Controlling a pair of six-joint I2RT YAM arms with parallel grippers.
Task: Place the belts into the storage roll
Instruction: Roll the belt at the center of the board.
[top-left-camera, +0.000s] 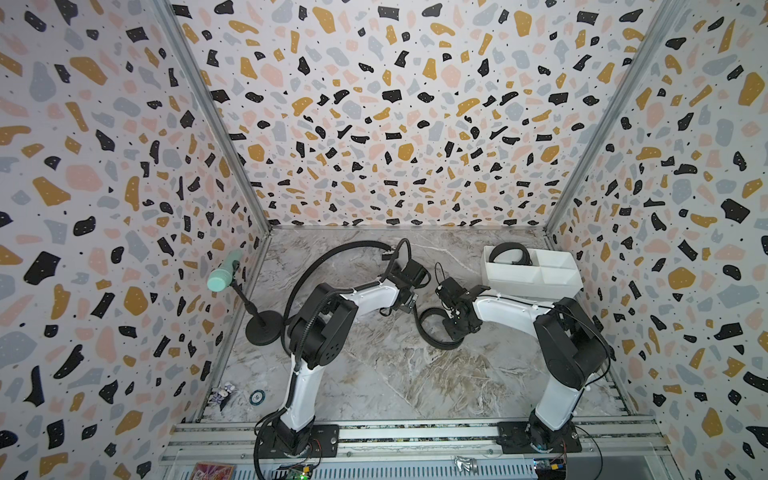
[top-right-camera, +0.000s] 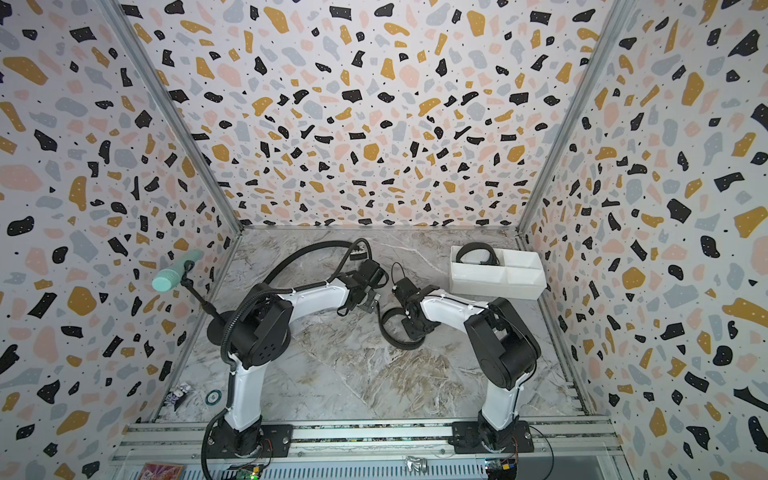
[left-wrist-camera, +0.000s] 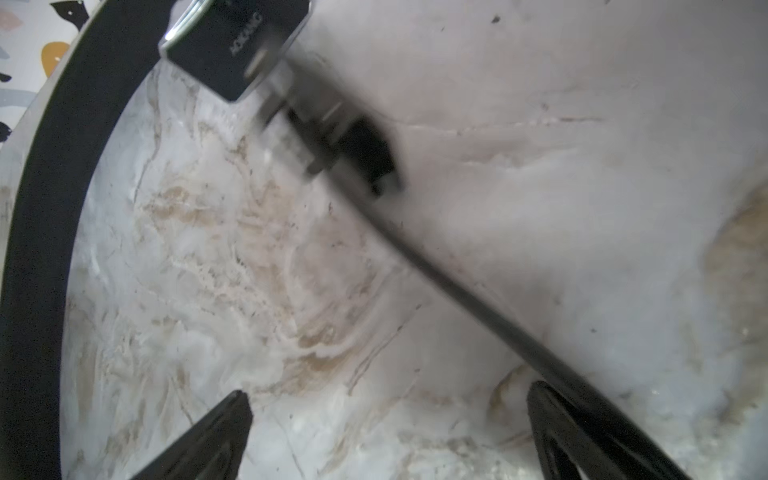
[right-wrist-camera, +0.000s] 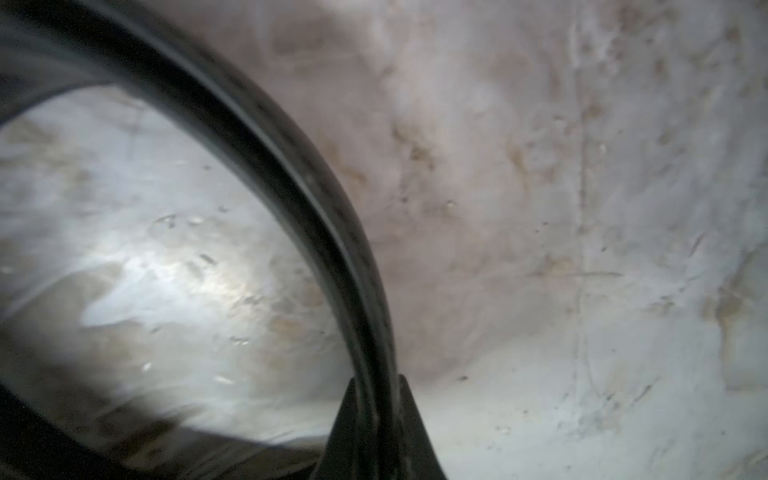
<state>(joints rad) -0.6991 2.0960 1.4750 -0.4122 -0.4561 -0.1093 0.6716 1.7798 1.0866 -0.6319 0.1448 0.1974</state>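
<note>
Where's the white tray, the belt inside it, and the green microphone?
white tray (top-left-camera: 527, 286): in a top view, on its near outer wall.
belt in the tray (top-left-camera: 510, 245): in a top view, on the far curve of its loop.
green microphone (top-left-camera: 222, 274): in a top view, on its head.

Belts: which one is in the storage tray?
The coiled belt in the white tray's far corner compartment. The other two are outside it: a loop clamped in the right gripper, a long arc beside the open left gripper.
</note>
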